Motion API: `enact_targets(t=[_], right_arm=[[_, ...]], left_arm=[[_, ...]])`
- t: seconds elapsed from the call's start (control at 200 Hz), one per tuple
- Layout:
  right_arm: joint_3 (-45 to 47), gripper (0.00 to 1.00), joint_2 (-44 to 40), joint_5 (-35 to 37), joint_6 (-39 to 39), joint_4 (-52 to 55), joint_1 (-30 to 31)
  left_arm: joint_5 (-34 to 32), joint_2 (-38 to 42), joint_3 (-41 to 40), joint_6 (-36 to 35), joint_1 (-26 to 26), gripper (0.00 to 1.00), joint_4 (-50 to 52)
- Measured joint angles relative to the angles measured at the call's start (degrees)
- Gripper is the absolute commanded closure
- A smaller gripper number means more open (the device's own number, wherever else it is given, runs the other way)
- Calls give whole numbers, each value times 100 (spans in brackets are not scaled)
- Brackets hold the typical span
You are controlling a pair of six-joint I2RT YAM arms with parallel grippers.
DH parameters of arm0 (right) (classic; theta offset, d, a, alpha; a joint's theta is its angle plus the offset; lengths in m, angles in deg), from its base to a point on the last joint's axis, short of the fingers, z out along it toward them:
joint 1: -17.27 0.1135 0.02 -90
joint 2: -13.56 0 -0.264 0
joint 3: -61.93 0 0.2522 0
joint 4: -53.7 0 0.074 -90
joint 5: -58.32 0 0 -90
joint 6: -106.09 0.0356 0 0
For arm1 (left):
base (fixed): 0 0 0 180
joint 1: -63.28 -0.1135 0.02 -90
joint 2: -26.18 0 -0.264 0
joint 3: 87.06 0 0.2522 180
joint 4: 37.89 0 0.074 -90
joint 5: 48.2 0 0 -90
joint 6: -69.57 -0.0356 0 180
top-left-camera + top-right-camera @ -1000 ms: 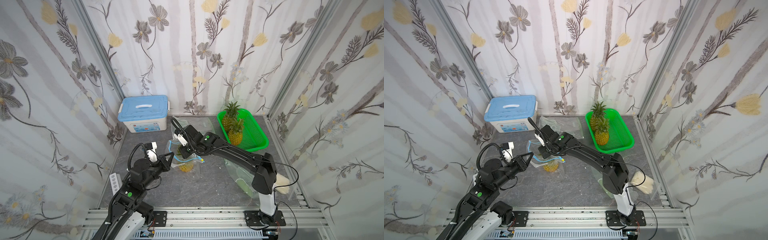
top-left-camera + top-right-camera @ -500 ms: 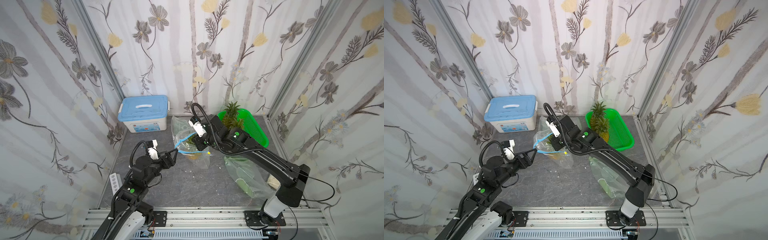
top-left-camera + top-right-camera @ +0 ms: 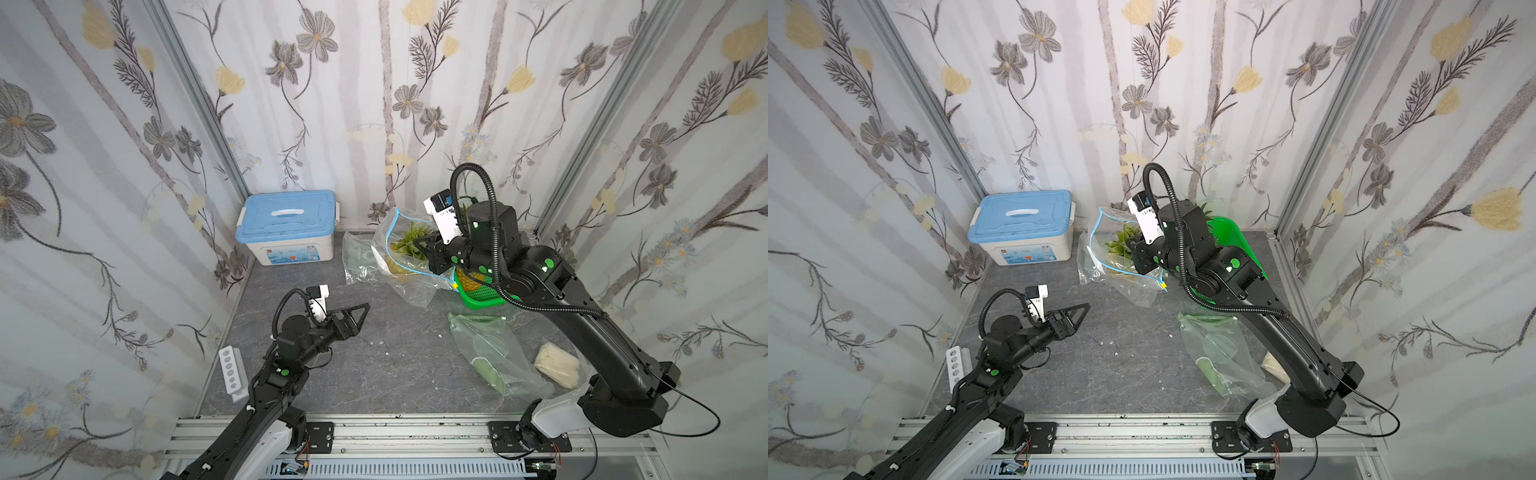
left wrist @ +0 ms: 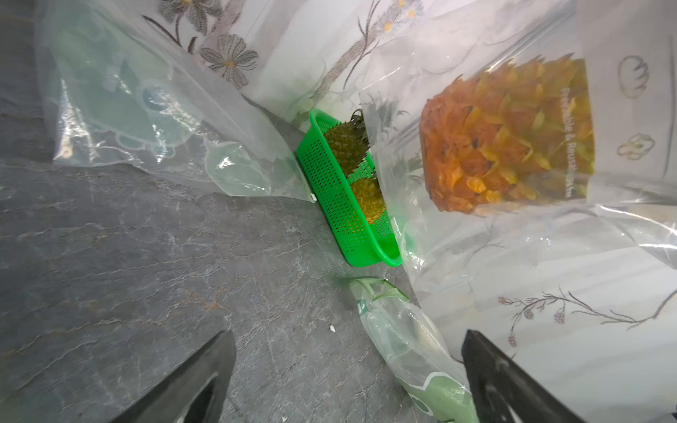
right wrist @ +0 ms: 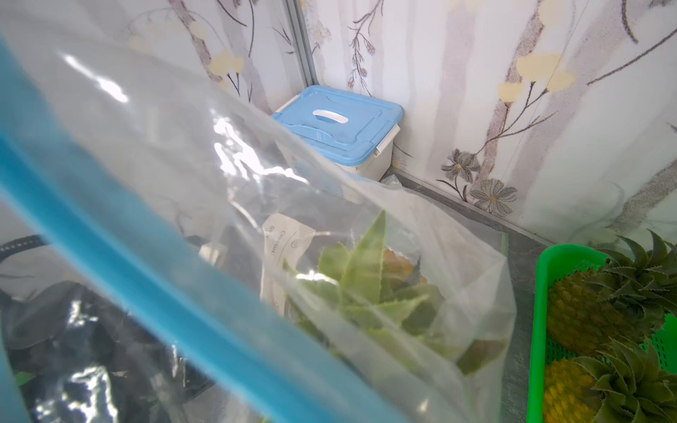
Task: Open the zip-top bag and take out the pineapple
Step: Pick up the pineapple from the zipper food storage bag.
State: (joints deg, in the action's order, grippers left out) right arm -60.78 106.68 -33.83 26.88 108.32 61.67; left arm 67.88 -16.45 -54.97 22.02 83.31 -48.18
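Note:
My right gripper (image 3: pixel 426 245) is shut on the pineapple's green crown in the blue-zipped mouth of the clear zip-top bag (image 3: pixel 401 272) and holds it off the table at the back, beside the green basket. The bag's mouth gapes, and the pineapple (image 3: pixel 409 245) hangs inside with its green crown toward the opening. In the right wrist view the blue zip strip (image 5: pixel 146 274) crosses close by, with the crown (image 5: pixel 366 293) behind plastic. My left gripper (image 3: pixel 360 318) is open and empty, well above the table, left of the middle, apart from the bag. Its view shows the pineapple's orange body (image 4: pixel 505 139) through the bag.
The green basket (image 3: pixel 482 297) at the back right holds two more pineapples. A blue-lidded box (image 3: pixel 286 224) stands at the back left. An empty clear bag (image 3: pixel 357 257) lies behind. A green-printed bag (image 3: pixel 486 353) and a white packet (image 3: pixel 557 365) lie front right. A power strip (image 3: pixel 230 370) lies left.
My left gripper opened, let go of the bag and stayed near the same spot. My right arm lifted the bag with the pineapple up and back toward the basket.

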Motion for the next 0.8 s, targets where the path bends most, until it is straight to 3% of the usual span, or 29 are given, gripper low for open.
enact_targets(t=[0.155, 0.36, 0.799], right_arm=[[-306, 100, -101, -284, 22, -2, -184], [-540, 100, -107, -726, 28, -63, -186], [-564, 100, -35, -1285, 136, -350, -164]], left_arm=[[433, -765, 61, 129, 50, 0, -1233], [981, -2072, 492, 302, 553, 0, -2688], [844, -2256, 929, -11, 1051, 0, -3421]])
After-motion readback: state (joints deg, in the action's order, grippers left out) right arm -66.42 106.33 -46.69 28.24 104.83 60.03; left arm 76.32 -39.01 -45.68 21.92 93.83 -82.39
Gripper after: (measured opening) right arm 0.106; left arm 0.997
